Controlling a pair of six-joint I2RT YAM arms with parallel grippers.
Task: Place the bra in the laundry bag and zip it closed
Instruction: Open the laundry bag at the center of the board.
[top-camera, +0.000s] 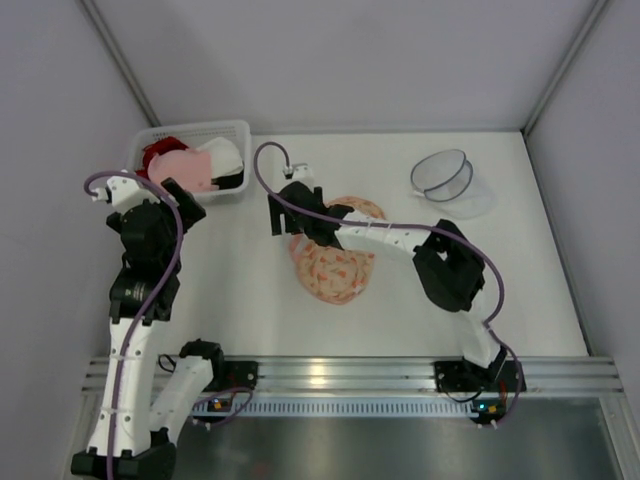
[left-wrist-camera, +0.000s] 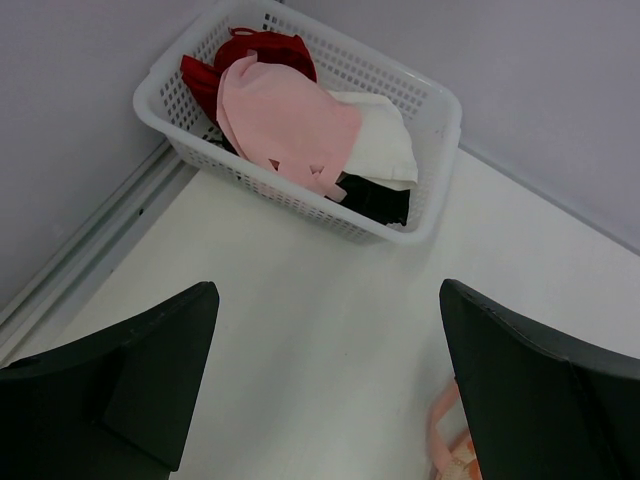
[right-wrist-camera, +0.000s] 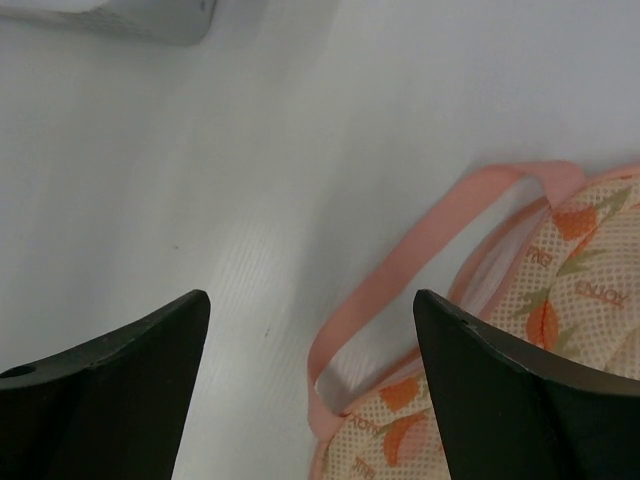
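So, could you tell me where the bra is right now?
In the top view, the bra lies on the white table at the centre, well apart from the bag.

Far-left corner of bench (top-camera: 400, 310): basket (top-camera: 200, 125), other garments (top-camera: 230, 160) in it. Bra at centre; mesh laundry bag far right, well apart.

The right gripper (right-wrist-camera: 311, 300), jaws spread wide, hangs over the white table (right-wrist-camera: 150, 150) just left of the peach-patterned bra, whose pink strap loop (right-wrist-camera: 400, 262) curls from its left edge.
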